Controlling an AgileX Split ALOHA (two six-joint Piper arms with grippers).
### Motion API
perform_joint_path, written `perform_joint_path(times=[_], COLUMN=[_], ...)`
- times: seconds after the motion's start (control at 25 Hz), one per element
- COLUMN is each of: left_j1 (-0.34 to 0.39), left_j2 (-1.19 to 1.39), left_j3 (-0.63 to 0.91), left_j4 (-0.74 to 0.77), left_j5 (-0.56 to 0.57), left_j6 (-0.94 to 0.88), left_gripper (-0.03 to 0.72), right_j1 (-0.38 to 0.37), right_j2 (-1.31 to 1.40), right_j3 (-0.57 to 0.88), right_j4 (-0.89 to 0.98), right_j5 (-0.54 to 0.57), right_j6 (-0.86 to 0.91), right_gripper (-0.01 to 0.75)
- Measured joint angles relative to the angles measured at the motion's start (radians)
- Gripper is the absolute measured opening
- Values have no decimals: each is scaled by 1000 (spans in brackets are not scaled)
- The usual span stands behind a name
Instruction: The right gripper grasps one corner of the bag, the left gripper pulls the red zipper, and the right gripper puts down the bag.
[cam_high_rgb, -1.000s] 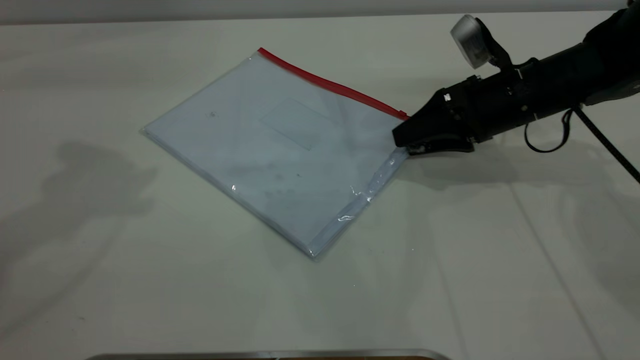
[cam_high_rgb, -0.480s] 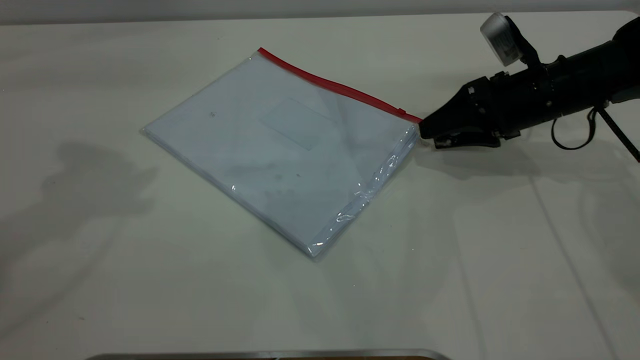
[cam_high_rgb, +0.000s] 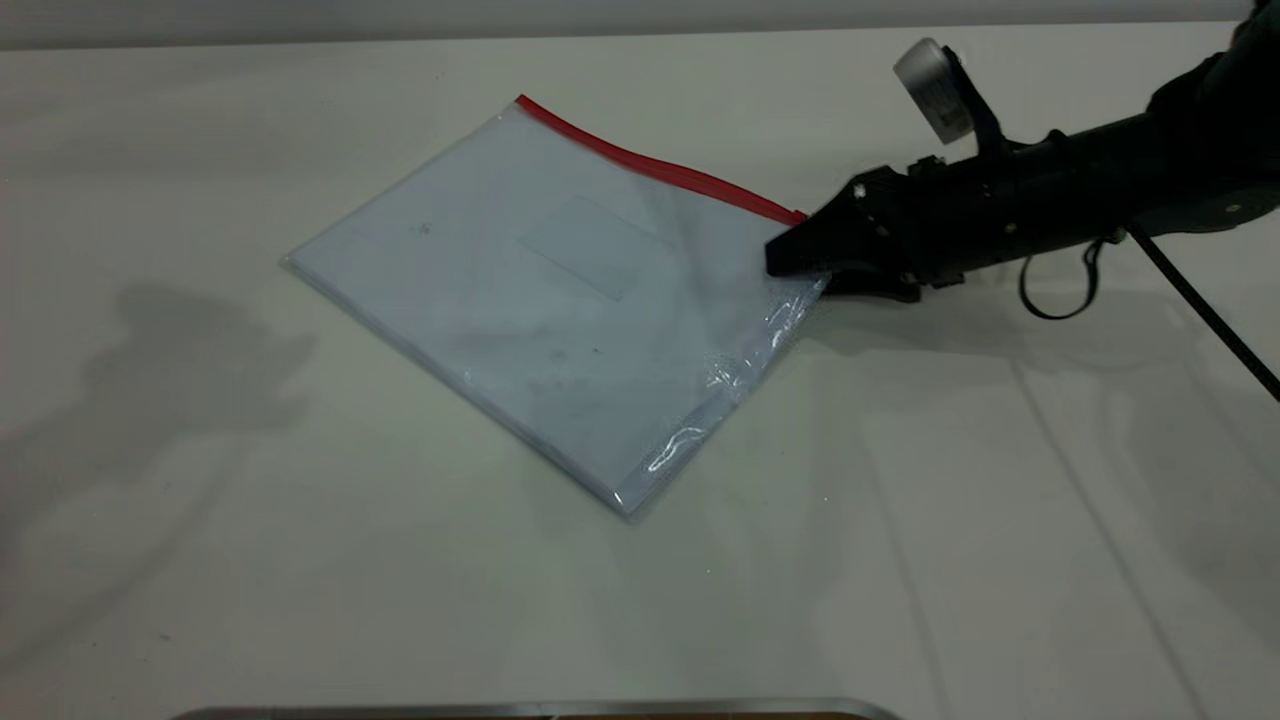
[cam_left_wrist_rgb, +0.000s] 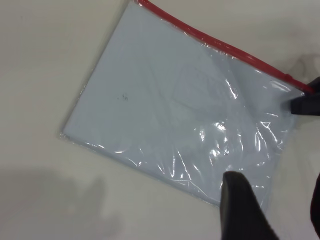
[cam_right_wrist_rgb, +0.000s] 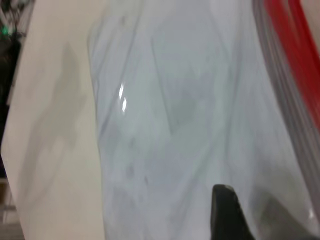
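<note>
The bag (cam_high_rgb: 560, 300) lies flat on the white table, a clear pouch with white paper inside. The red zipper (cam_high_rgb: 650, 165) runs along its far edge. My right gripper (cam_high_rgb: 790, 265) reaches in low from the right at the corner where the red strip ends. Its jaws are open, the upper one over the plastic. In the right wrist view one finger (cam_right_wrist_rgb: 225, 210) lies on the bag (cam_right_wrist_rgb: 175, 125), beside the zipper (cam_right_wrist_rgb: 295, 55). My left gripper (cam_left_wrist_rgb: 277, 200) hangs open high in front of the bag and is out of the exterior view.
The white table (cam_high_rgb: 1000, 500) spreads on all sides of the bag. A metal rim (cam_high_rgb: 540, 710) runs along the front edge. The right arm's cable (cam_high_rgb: 1060, 290) loops just above the table behind the gripper.
The right gripper drew back off the bag's corner to the right half a second ago. It has now pushed in again, farther over the corner. The bag has barely shifted.
</note>
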Motion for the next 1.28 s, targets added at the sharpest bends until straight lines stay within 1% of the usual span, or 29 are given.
perform_joint_path(times=[0.12, 0.24, 0.32, 0.44, 0.56, 0.8, 0.92, 1.0, 1.08, 1.16, 1.28], left_j1=[0, 0, 0, 0, 0, 0, 0, 0, 0, 0, 0], left_j2=[0, 0, 0, 0, 0, 0, 0, 1, 7, 15, 34], left_j3=[0, 0, 0, 0, 0, 0, 0, 0, 0, 0, 0], left_j4=[0, 0, 0, 0, 0, 0, -1, -4, -19, -31, -52], left_j5=[0, 0, 0, 0, 0, 0, 0, 0, -2, -4, -4], left_j6=[0, 0, 0, 0, 0, 0, 0, 0, 0, 0, 8], left_gripper=[405, 405, 405, 405, 405, 405, 405, 405, 405, 405, 405], right_j1=[11, 14, 14, 18, 21, -19, -28, -6, 33, 79, 129], right_j2=[0, 0, 0, 0, 0, -67, -87, -89, -89, -89, -89], right_j3=[-1, -1, -1, -2, -4, -59, -121, -155, -167, -172, -172], right_j4=[51, 55, 46, 12, -47, -226, -188, -85, -48, -109, -357], right_j5=[-5, -7, -6, -5, 1, 0, -22, -47, -53, -20, 89], right_j6=[-5, -8, -8, -8, -7, 30, 41, 41, 39, 53, 134], right_gripper=[401, 294, 220, 138, 40, 33, 33, 33, 33, 33, 33])
